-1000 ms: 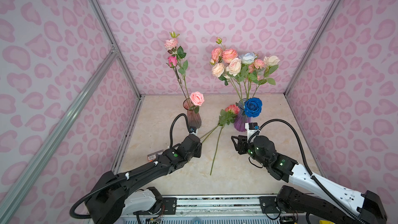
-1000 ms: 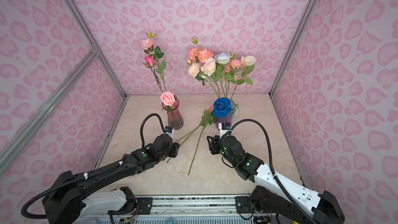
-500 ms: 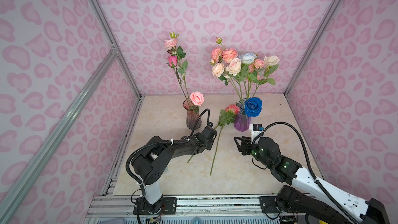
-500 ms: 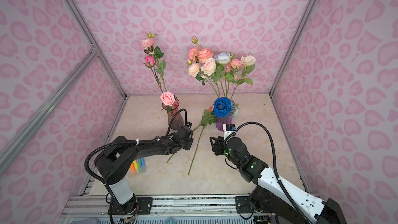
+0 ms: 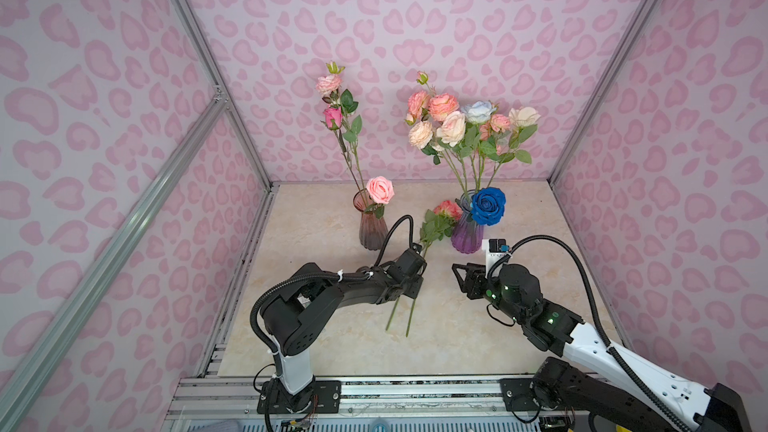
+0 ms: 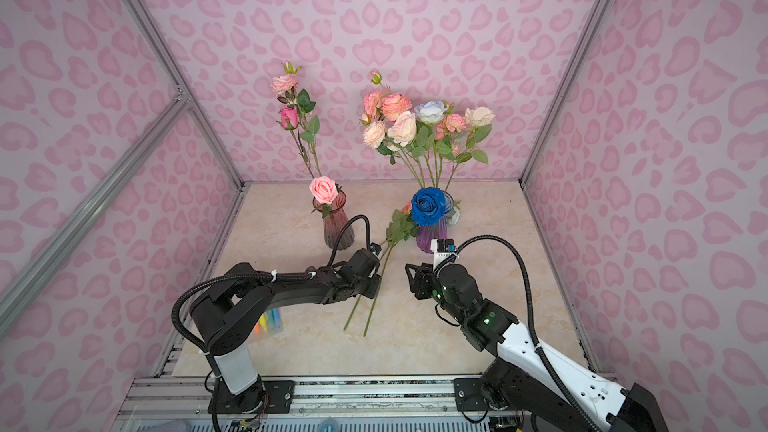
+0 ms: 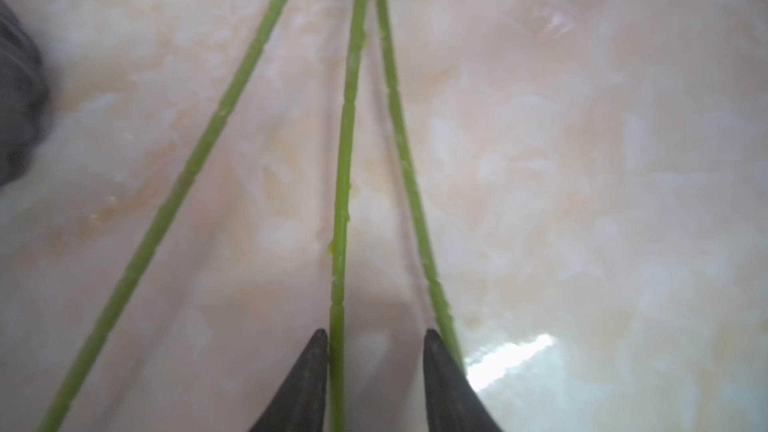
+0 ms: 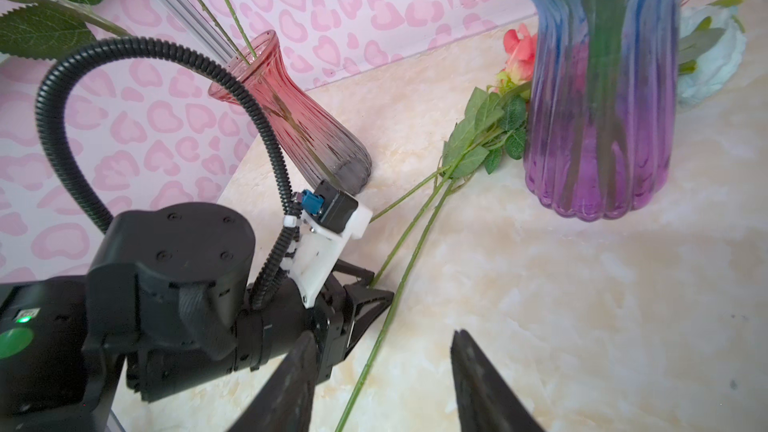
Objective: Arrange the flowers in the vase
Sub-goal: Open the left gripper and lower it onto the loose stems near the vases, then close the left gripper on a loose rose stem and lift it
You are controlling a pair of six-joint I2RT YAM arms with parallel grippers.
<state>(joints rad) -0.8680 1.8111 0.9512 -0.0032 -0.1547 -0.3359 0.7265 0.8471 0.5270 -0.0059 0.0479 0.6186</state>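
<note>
Three loose flowers point(image 5: 435, 229) lie on the table, their green stems point(image 6: 365, 317) running forward from a coral head point(image 8: 517, 56) beside the purple vase point(image 5: 467, 236). My left gripper point(image 7: 374, 332) is down over these stems point(image 7: 345, 184), its jaws apart. One stem runs between the jaws, against one finger; a second passes just outside the other. In both top views the left gripper point(image 5: 415, 284) covers the stems' middle. My right gripper point(image 8: 384, 332) stands open and empty before the purple vase point(image 8: 598, 118). That vase holds a bouquet point(image 5: 457, 126) and a deep blue rose point(image 5: 488, 205).
A red-grey vase point(image 5: 372, 230) left of the purple one holds tall pink flowers point(image 5: 332, 118) and a pink rose point(image 5: 380, 189). A pale blue flower head point(image 8: 706, 56) lies behind the purple vase. Coloured items point(image 6: 270, 322) lie under the left arm. Pink walls enclose three sides.
My left gripper has swung right and come down over the loose stems, its jaws narrowing. The right gripper has hardly moved.
</note>
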